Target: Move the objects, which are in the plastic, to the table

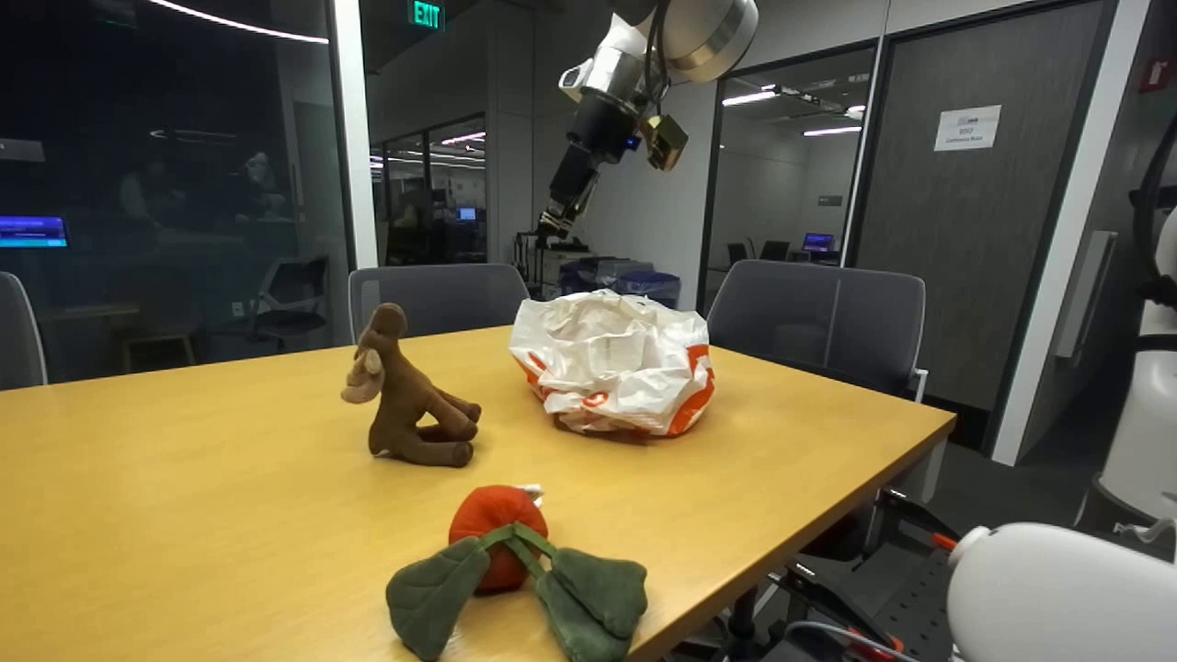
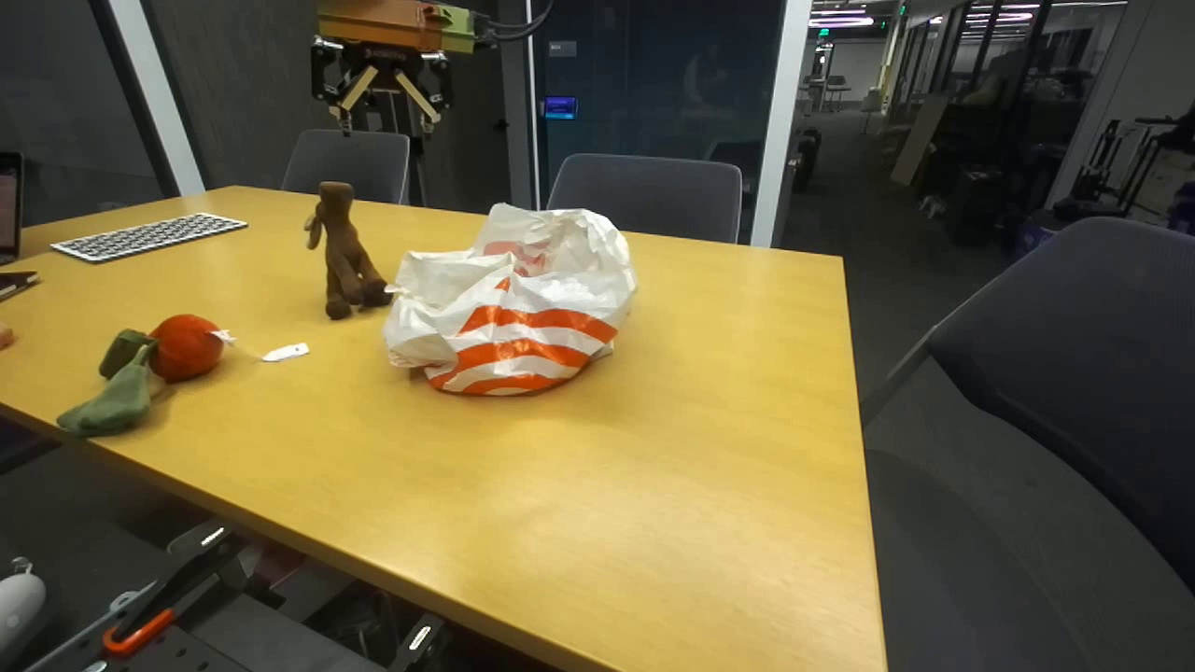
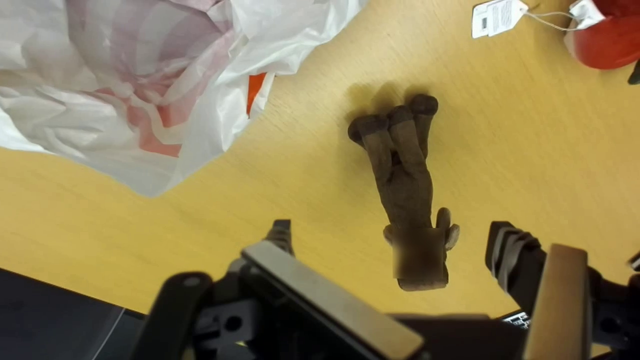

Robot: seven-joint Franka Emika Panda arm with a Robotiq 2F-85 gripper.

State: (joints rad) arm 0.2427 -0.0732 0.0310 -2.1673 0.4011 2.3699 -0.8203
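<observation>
A crumpled white plastic bag with orange print (image 1: 611, 368) stands open on the wooden table (image 1: 230, 533); it also shows in an exterior view (image 2: 523, 317) and in the wrist view (image 3: 150, 100). The visible part of its inside shows only folded plastic; the rest is hidden. A brown plush animal (image 1: 405, 409) sits upright beside it, also in the wrist view (image 3: 407, 195). A red plush with green leaves (image 2: 187, 348) lies near the table edge. My gripper (image 2: 387, 121) is open and empty, high above the table; in the wrist view its fingers (image 3: 390, 227) frame the animal's head from above, apart from it.
A white keyboard (image 2: 149, 236) and a laptop edge (image 2: 9, 205) are on the table. A white tag (image 2: 286, 353) hangs by a string from the red plush. Chairs (image 1: 818, 317) stand around the table, one close to its end (image 2: 1074, 336).
</observation>
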